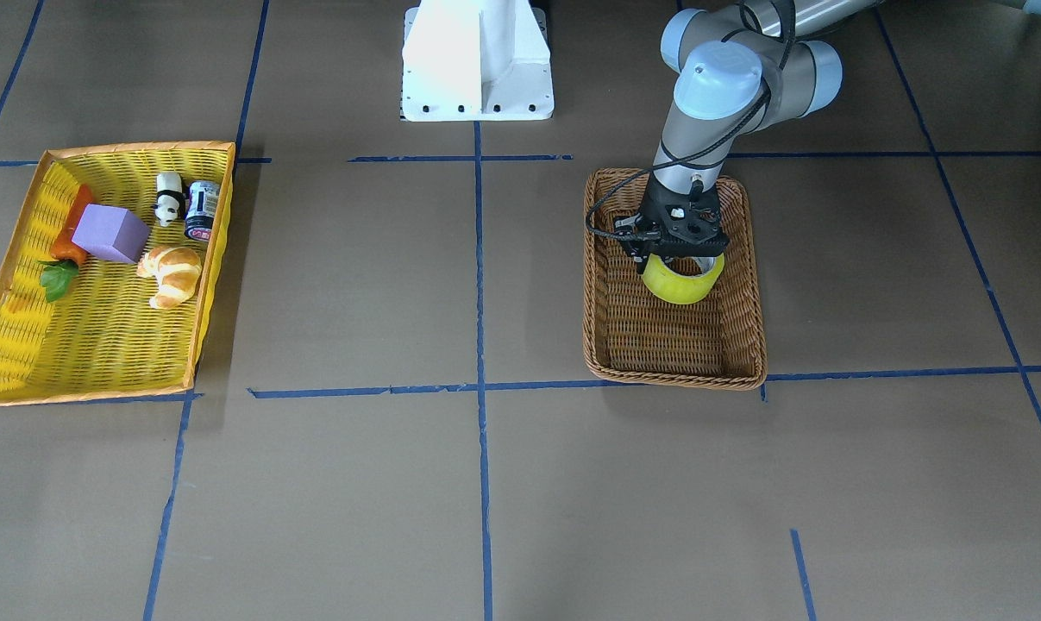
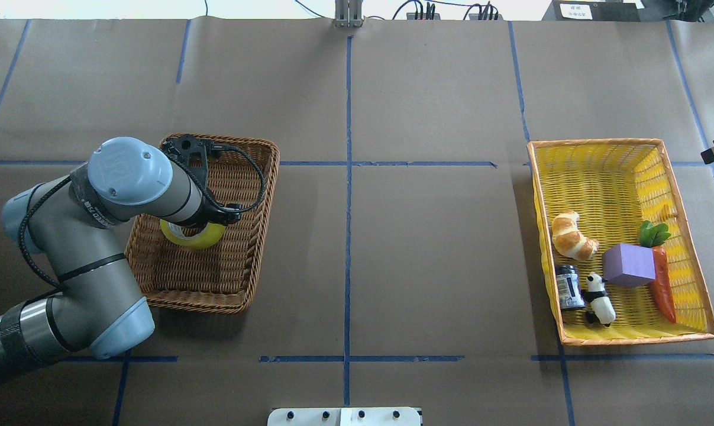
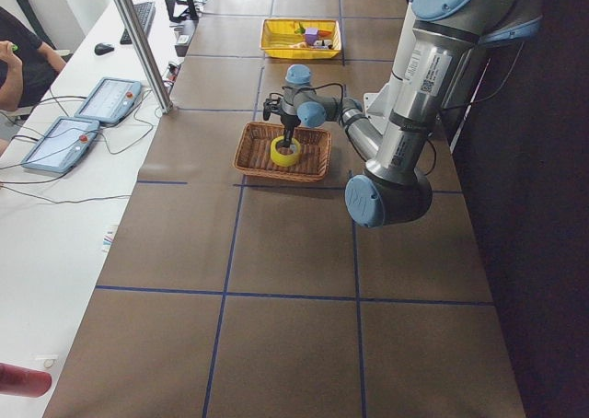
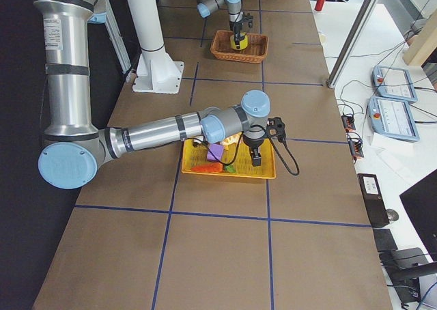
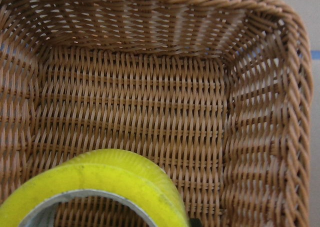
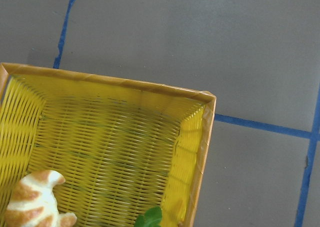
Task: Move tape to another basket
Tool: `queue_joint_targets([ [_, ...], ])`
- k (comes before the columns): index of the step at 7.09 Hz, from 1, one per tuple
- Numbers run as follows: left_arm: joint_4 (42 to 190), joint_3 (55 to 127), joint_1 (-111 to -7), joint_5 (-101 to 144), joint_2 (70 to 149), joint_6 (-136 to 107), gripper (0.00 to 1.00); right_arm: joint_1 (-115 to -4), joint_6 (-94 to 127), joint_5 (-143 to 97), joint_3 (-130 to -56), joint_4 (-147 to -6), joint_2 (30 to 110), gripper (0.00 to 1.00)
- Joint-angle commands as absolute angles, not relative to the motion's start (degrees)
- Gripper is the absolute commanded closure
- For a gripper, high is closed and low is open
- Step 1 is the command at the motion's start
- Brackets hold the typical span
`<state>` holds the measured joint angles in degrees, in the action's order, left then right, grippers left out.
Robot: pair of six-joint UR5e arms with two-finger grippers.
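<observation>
Left end effector (image 1: 680, 256) is opening on the tape (image 1: 682, 283), releasing the roll's wall. The roll sits tilted right under it, inside the brown basket (image 1: 675, 366) below. Right end effector (image 4: 258, 151) hangs over the yellow tray (image 1: 123, 148), can't tell if it's wide or narrow. The can (image 1: 202, 210) in that tray has a label, too small to read.
</observation>
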<state>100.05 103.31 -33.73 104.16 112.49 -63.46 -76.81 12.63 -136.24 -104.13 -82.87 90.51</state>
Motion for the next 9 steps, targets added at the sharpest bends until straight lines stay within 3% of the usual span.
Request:
queue_joint_targets([
  [1, 99.7, 103.9, -33.7, 102.1, 112.3, -62.6, 0.00, -78.1, 9.8, -136.6, -104.0, -84.5, 90.7, 0.00],
  [2, 99.5, 104.2, -34.1, 102.2, 112.3, -62.5, 0.00, -78.7, 8.4, -136.1, -104.6, -85.2, 90.8, 0.00],
  [6, 80.4, 119.8, -47.1, 114.7, 108.8, -45.8, 0.00, -85.6, -12.0, -136.3, -99.8, -92.4, 90.4, 0.00],
  [8, 80.3, 119.3, -59.1, 125.4, 102.2, -30.6, 0.00, -90.1, -15.0, -138.0, -95.5, -94.6, 90.7, 0.00],
  [9, 80.1, 118.0, -64.7, 129.5, 99.8, -23.1, 0.00, -91.2, -14.2, -139.6, -94.0, -94.7, 94.6, 0.00],
])
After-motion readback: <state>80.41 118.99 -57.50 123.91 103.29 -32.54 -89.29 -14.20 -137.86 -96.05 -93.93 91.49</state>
